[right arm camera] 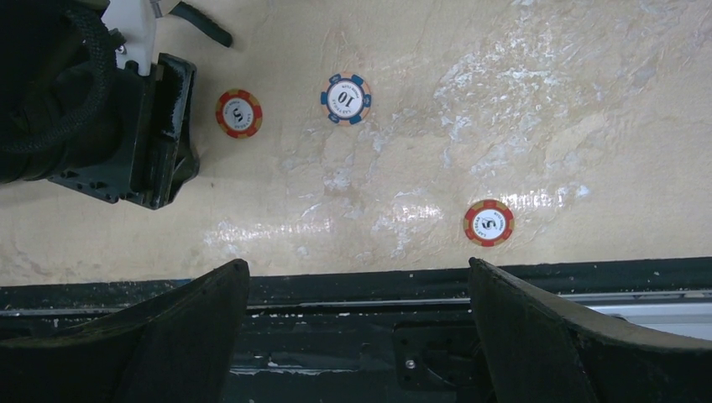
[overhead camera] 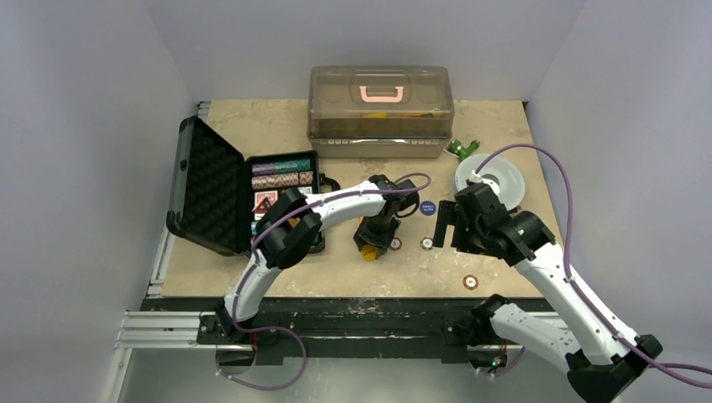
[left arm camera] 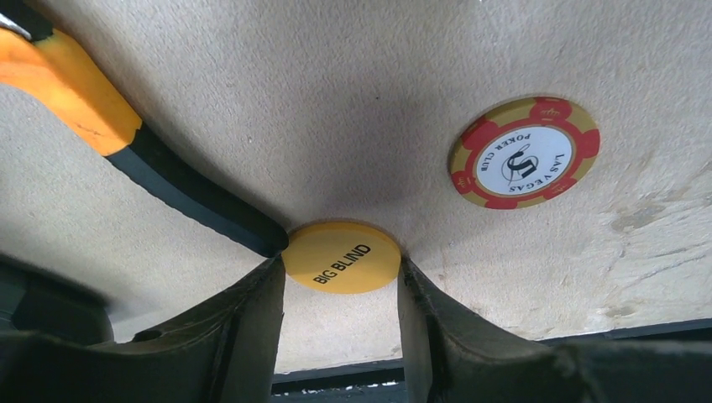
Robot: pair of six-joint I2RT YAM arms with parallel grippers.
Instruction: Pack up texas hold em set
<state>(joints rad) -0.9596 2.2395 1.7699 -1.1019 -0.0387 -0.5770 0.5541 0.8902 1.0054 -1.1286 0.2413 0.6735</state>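
The black briefcase [overhead camera: 206, 185] lies open at the left, with rows of chips [overhead camera: 284, 174] in its tray. My left gripper [overhead camera: 373, 243] is down at the table. Its fingers [left arm camera: 252, 327] press both edges of a yellow "BIG BLIND" disc [left arm camera: 341, 256] that lies flat there. A red 5 chip [left arm camera: 525, 153] lies just beyond it. My right gripper [overhead camera: 443, 227] is open wide and empty above the table top. Below it lie a red 5 chip [right arm camera: 238, 113], a blue 10 chip [right arm camera: 345, 98] and another red 5 chip [right arm camera: 489, 222]. A dark blue disc [overhead camera: 428, 207] lies between the arms.
Orange-and-black pliers handles [left arm camera: 84, 109] lie against the yellow disc's left side. A translucent brown box with a pink handle [overhead camera: 379, 101] stands at the back. A white round object [overhead camera: 495, 175] and a small green thing [overhead camera: 462, 149] sit at the back right.
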